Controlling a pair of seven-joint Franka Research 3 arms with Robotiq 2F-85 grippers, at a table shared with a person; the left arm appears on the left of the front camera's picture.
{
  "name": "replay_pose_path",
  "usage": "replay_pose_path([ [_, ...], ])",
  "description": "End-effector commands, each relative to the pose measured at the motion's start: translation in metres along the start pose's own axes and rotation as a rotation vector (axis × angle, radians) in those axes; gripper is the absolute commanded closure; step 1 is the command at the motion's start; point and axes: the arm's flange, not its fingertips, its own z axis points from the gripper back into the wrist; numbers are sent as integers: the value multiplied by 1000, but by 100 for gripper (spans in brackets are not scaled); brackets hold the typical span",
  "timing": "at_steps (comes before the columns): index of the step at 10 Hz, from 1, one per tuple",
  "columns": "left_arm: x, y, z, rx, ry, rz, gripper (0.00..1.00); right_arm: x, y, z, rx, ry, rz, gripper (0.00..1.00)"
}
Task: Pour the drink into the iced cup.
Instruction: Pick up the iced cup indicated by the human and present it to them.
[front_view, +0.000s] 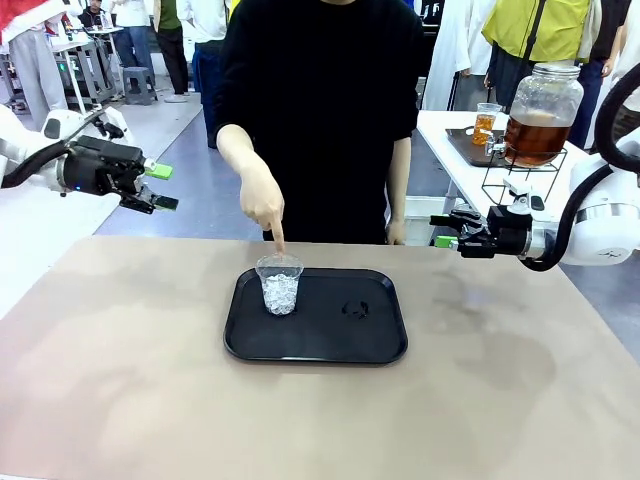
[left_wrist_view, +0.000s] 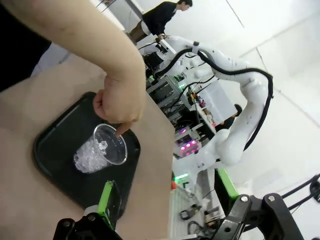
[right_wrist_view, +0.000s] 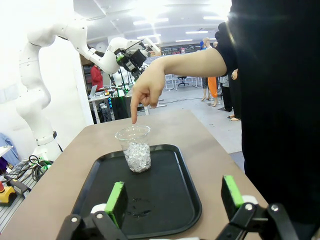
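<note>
The iced cup (front_view: 280, 285), clear plastic and about half full of ice, stands upright at the left of a black tray (front_view: 340, 340). A person's hand (front_view: 264, 203) points down at its rim. The cup (left_wrist_view: 100, 152) and tray (left_wrist_view: 52, 150) lie well beyond my open left gripper (left_wrist_view: 167, 195). Past my open right gripper (right_wrist_view: 173, 200), the cup (right_wrist_view: 136, 149) stands on the tray (right_wrist_view: 165, 200). My left gripper (front_view: 163, 187) hovers high at the table's left, and my right gripper (front_view: 440, 231) hovers at the right edge. The amber drink fills a small clear cup (front_view: 486, 122) on a side table.
A large glass jar (front_view: 540, 112) of amber liquid on a wire stand sits beside that small cup on the white side table (front_view: 440, 135). A small wet mark (front_view: 355, 310) lies on the tray's right half. The person stands at the far edge of the brown table (front_view: 120, 380).
</note>
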Motion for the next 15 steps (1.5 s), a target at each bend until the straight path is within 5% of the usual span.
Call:
replay_pose_path([
  [1,-16,-1,3,-60,10,-115,0,3,-1,-1,-4,-8,-2,0],
  [7,-8,1,2,-26,-2,-90,0,3,-1,-1,-4,-8,-2,0],
  [12,-24,36,-2,-36,-62,-649,0,3,-1,-1,-4,-8,-2,0],
  [15,-44,42,-20,50,-87,-859,0,3,-1,-1,-4,-8,-2,0],
])
